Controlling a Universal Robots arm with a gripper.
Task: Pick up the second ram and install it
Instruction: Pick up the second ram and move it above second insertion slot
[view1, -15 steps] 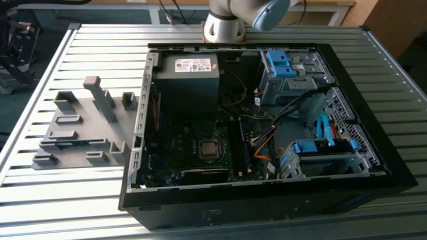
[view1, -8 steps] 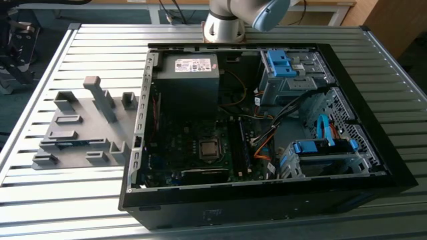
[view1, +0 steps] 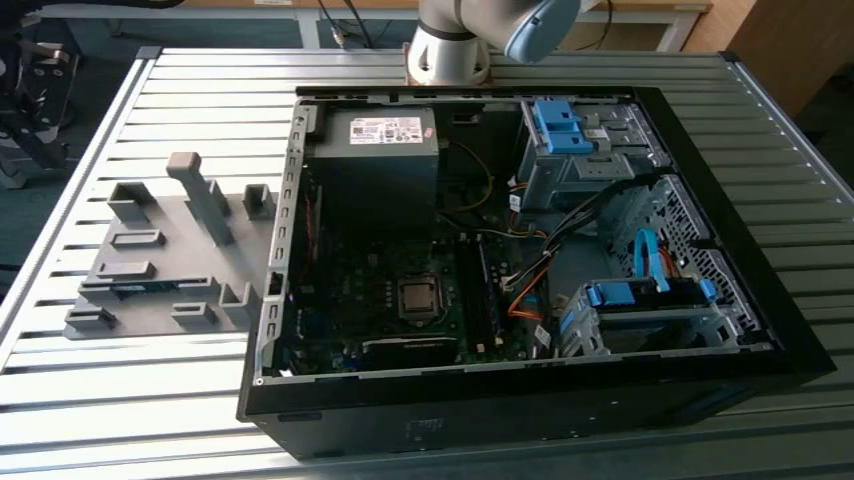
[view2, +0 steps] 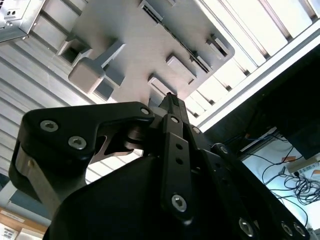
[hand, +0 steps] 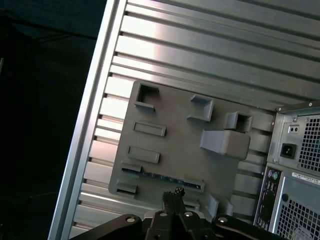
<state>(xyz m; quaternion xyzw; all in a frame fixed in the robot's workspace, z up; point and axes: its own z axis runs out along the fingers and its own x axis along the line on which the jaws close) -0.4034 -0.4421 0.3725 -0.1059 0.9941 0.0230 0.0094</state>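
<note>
The end effector (hand: 172, 194) is hovering above the grey holder plate (hand: 170, 125). Its fingers are sitting together with nothing clamped between them. In the second wrist view the end effector (view2: 170, 97) is pointing its narrow tip down at that same plate (view2: 135, 45).

The second ram (hand: 162, 176) is lying in the plate just ahead of the fingertips, well below them and not touching. It is showing as a thin blue-green strip, with each end resting in a small grey block. In the exterior view the second ram (view1: 134, 287) is sitting low in the plate (view1: 174, 250), near the plate's edge.

A tall post (hand: 225, 141) is standing on the plate farther out from the end effector than the ram. Past that post, off to one side of the end effector, the open computer case (hand: 295, 175) is resting on the slatted metal surface (hand: 200, 50). In the exterior view the case (view1: 747, 330) is lying with its side panel off, touching or just beside the plate. The arm (view1: 454, 50) is rising from the surface (view1: 134, 400) behind the case.
</note>
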